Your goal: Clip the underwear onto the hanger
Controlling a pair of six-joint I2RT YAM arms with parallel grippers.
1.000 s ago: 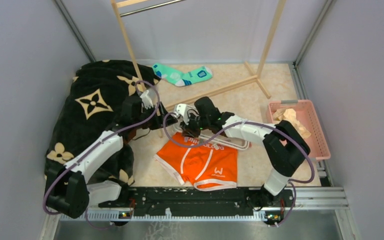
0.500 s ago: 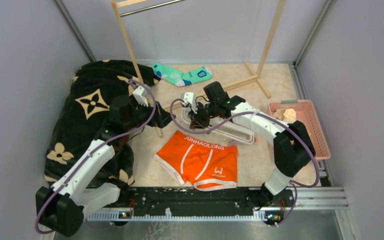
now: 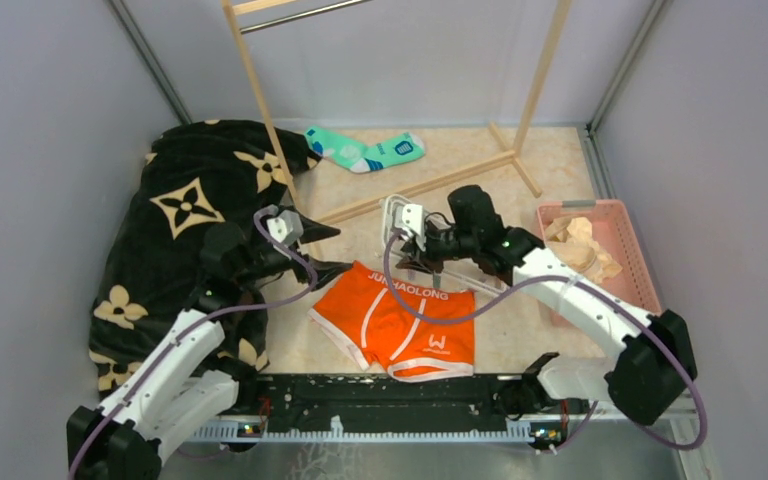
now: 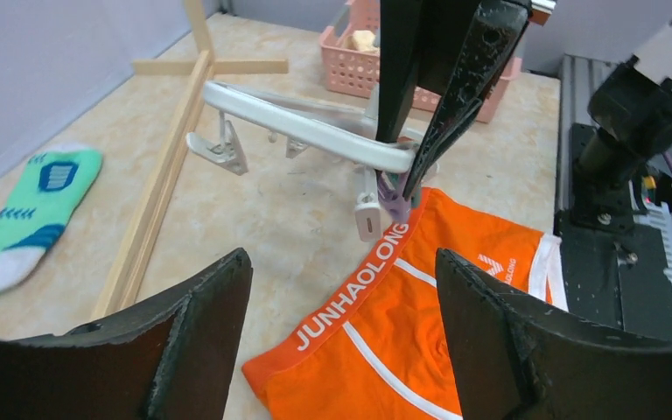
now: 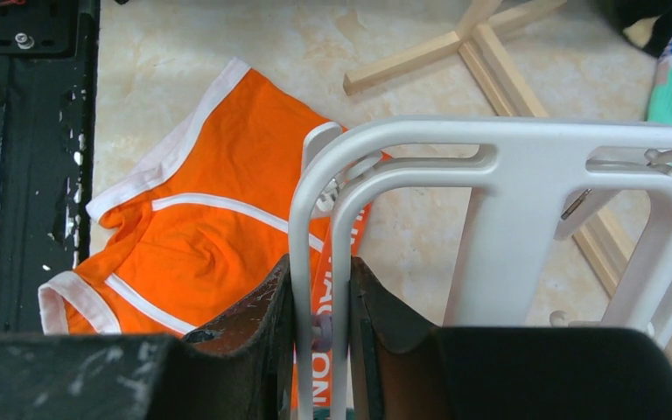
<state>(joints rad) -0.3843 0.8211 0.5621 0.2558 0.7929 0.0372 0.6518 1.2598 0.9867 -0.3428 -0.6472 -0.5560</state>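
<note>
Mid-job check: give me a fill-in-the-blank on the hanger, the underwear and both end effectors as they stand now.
1. The right end effector is shut on the ____ plastic hanger.
2. The left end effector is ____, holding nothing.
3. The underwear lies flat, and its waistband lettering reads ____.

Missing words: white; open; JUNHAOLONG.

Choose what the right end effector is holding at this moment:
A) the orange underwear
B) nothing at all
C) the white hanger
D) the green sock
C: in the right wrist view, the right end effector is closed on a bar of the hanger, while the underwear lies below it, not gripped.
</note>
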